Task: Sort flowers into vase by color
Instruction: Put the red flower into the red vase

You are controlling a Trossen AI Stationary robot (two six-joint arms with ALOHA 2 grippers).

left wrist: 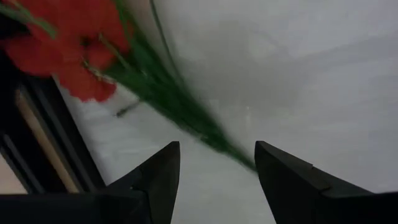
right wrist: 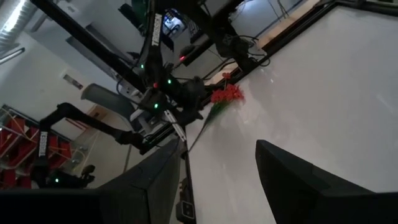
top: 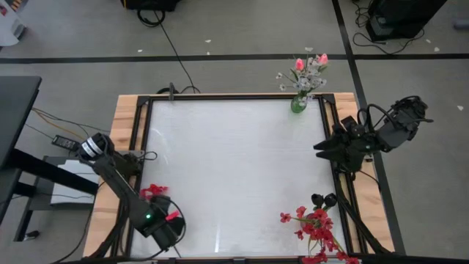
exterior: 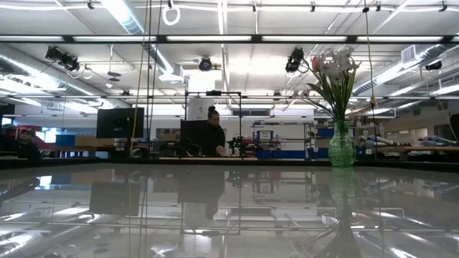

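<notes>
A vase (top: 299,103), two pink tulips (top: 300,64), two red flower bunches (top: 315,226), two pincers (top: 319,149)

a grey floor (top: 242,33) crossed by dark tape lines surrounds the table; black cables (top: 170,44) trail over it; long ceiling light strips (exterior: 215,38) run overhead; a person (exterior: 212,132) sits at a far workbench among monitors (exterior: 120,122).

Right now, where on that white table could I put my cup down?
The wide middle of the white table is bare, between the green vase at the far edge and the red flowers at the near right corner. The near left corner is crowded by the left gripper.
</notes>
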